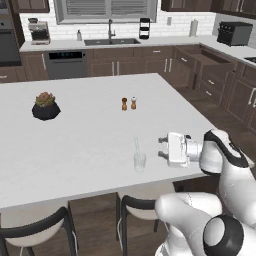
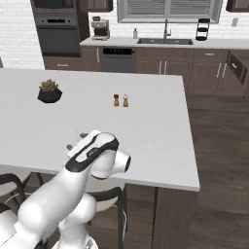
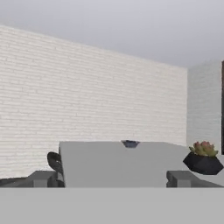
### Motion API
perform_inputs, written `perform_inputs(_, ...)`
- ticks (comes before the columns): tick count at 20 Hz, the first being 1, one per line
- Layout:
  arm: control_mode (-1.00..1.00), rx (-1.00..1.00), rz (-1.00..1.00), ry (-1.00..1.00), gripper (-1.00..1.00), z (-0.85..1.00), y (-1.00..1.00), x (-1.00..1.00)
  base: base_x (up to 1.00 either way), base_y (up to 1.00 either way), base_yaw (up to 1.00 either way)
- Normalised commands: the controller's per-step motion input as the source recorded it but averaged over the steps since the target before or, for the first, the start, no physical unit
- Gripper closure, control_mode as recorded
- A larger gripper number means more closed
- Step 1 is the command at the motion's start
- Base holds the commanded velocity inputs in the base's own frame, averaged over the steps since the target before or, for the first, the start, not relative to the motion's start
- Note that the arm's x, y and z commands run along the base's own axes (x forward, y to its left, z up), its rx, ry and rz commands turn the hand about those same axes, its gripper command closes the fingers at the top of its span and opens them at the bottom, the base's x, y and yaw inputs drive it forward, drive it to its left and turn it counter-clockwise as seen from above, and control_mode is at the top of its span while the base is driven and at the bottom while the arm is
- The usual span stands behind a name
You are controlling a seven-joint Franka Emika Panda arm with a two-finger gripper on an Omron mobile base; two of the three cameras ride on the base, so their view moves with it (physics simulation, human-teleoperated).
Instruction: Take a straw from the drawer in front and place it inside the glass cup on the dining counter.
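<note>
On the white dining counter [image 1: 90, 135], near its front edge, stands the clear glass cup [image 1: 139, 162]. The thin pale straw [image 1: 136, 145] stands inside it and rises above its rim. My gripper [image 1: 161, 147] hovers just right of the cup, level with it, pointing left. It is open, with nothing between its fingers, and stands apart from cup and straw. In the right base view the gripper [image 2: 75, 141] pokes out past my arm, which hides the cup. The hand view has both fingertips [image 3: 43, 178] wide apart over the counter. The drawer [image 1: 216, 60] hangs open at the back right.
Two brown shakers [image 1: 129, 103] stand mid-counter, and a succulent in a black pot [image 1: 46, 106] sits at the left. Dark chairs [image 1: 37, 232] are tucked under the counter's near edge. The sink [image 1: 111, 41] and wall cabinets lie beyond.
</note>
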Motion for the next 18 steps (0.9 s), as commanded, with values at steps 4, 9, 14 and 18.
perform_inputs(4, -1.00, -0.27, 0.00, -0.17, -1.00, 0.93, -0.30, -0.94, 0.00, 0.00, 0.00)
perform_inputs(9, -1.00, -0.33, 0.00, -0.15, -1.00, 0.94, -0.14, -1.00, 0.00, 0.00, 0.00)
perform_inputs(14, -1.00, -0.38, 0.00, -0.13, -1.00, 0.67, 0.00, -1.00, 0.00, 0.00, 0.00)
perform_inputs(18, -1.00, -0.37, 0.04, -0.20, -1.00, 0.41, 0.00, -1.00, 0.00, 0.00, 0.00)
